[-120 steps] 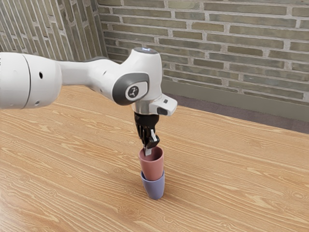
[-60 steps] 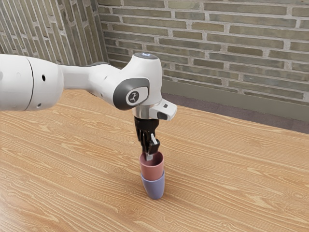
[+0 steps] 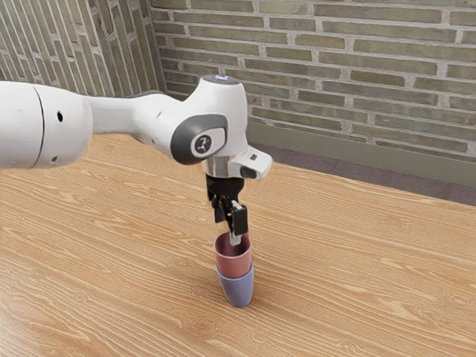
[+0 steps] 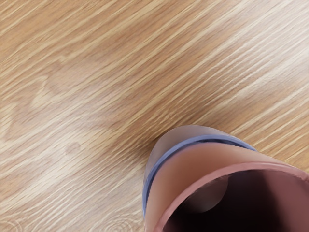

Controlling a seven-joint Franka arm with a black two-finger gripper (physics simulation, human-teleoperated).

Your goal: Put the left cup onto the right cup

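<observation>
At the lower centre of the frame, on the light wooden table (image 3: 372, 260), the dusty-pink plastic cup (image 3: 233, 256) is sitting nested in the lavender-blue plastic cup (image 3: 236, 288). Just above, the black two-finger gripper (image 3: 233, 236) is hovering at the pink rim; I cannot tell whether it is apart or clamped there. If it is dragging on that rim while rising, the stack risks tipping over. Behind, a grey brick wall (image 3: 335, 74) is standing across the top.

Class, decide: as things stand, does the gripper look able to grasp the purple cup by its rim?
Probably not. The pink cup sits nested inside the purple cup, filling its mouth, and the gripper hangs over the pink one. Only the purple cup's outer wall looks reachable.
</observation>
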